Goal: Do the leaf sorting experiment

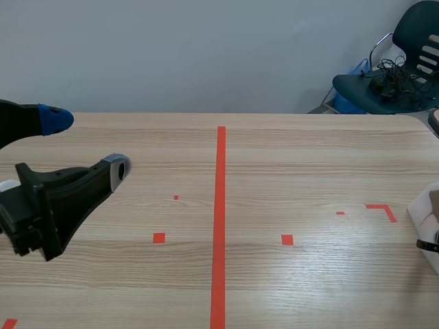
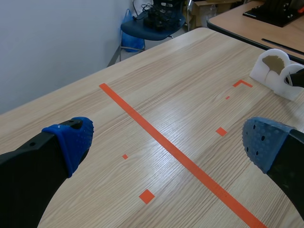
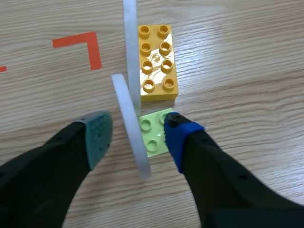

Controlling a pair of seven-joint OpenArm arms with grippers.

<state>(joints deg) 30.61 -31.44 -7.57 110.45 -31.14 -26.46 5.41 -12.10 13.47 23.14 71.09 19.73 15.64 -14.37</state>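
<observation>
In the right wrist view an orange-yellow brick [image 3: 156,61] lies flat on the table, with a small light green brick [image 3: 152,135] next to its near end. A thin white wall [image 3: 132,133] of a white holder [image 1: 424,204] stands upright beside both bricks. My right gripper [image 3: 137,126] is open and straddles that wall; its blue pad [image 3: 178,137] is over the green brick's edge. My left gripper [image 1: 88,144] hangs open above the table's left side with nothing in it. A brown leaf is in view on the white holder.
A dark chair [image 1: 391,75] with cables on it stands past the table's far right corner. The white holder [image 2: 275,71] sits at the table's right edge, by an orange corner mark [image 1: 384,209].
</observation>
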